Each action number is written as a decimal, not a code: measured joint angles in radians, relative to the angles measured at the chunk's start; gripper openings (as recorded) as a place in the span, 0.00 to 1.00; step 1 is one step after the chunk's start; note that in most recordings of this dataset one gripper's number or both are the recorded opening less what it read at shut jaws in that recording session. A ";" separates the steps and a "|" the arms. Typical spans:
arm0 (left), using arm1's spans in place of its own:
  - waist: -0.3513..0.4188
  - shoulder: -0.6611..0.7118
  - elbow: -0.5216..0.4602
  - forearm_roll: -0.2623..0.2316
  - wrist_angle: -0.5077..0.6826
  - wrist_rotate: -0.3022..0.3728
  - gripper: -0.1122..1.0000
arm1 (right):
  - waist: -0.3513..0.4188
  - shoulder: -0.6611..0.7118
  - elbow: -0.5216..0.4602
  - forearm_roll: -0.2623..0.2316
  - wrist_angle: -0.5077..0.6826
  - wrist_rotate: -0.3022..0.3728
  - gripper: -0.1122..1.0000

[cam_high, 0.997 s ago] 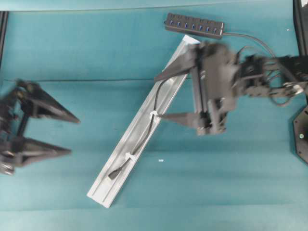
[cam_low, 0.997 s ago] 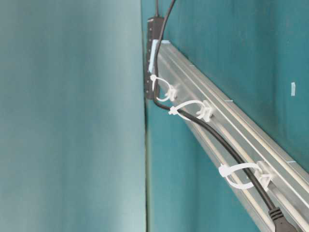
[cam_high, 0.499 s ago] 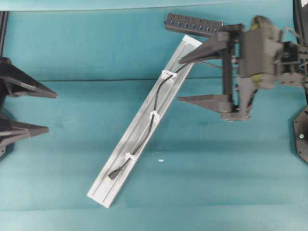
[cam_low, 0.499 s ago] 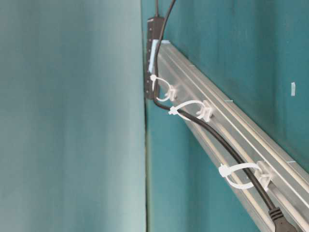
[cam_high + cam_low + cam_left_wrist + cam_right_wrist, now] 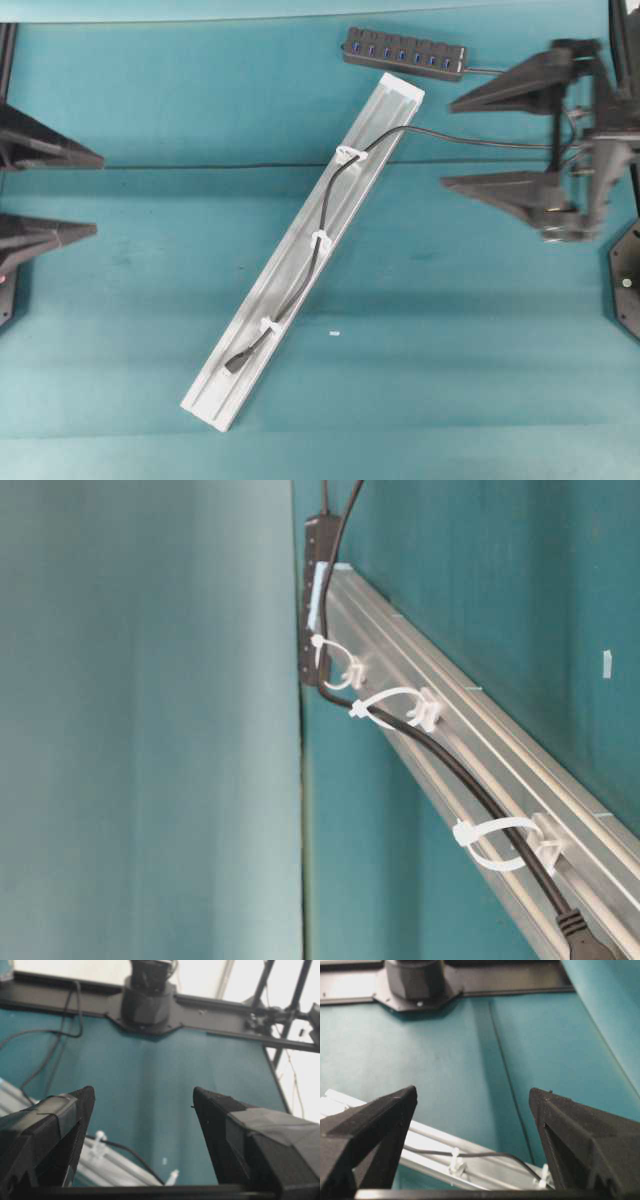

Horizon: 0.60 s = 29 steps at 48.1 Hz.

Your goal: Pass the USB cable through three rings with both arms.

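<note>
Thin black USB cable [image 5: 318,255] is lying threaded through three whitish plastic rings [image 5: 322,239] on the grooved silver aluminium rail [image 5: 262,322]; both black pointed grippers, left [image 5: 55,195] and right [image 5: 480,140], are hanging spread wide, grasping nothing; no legible writing.

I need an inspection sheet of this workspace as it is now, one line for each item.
Surface: teal table, one small white fleck.
Job's things: USB cable runs through all three rings on the silver rail; plug lies on the rail's lower end.
Clutter: nothing seen.
Grippers: left gripper open, empty, at left edge; right gripper open, empty, right of the rail.
Cables: cord leads to the black hub.
Surroundings: black frame at the table's border.
</note>
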<state>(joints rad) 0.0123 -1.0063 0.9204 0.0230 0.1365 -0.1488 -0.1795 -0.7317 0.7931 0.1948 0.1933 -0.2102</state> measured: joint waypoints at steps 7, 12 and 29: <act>0.012 -0.018 0.011 0.000 0.003 0.005 0.89 | 0.000 -0.043 0.037 -0.002 -0.002 0.002 0.94; 0.012 -0.026 0.011 -0.002 0.003 0.005 0.89 | 0.000 -0.072 0.054 0.000 0.000 0.002 0.94; 0.012 -0.029 0.012 0.000 0.003 0.006 0.89 | 0.000 -0.144 0.097 0.000 -0.002 0.002 0.94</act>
<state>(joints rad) 0.0245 -1.0354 0.9327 0.0230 0.1396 -0.1427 -0.1795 -0.8759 0.8897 0.1948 0.1917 -0.2086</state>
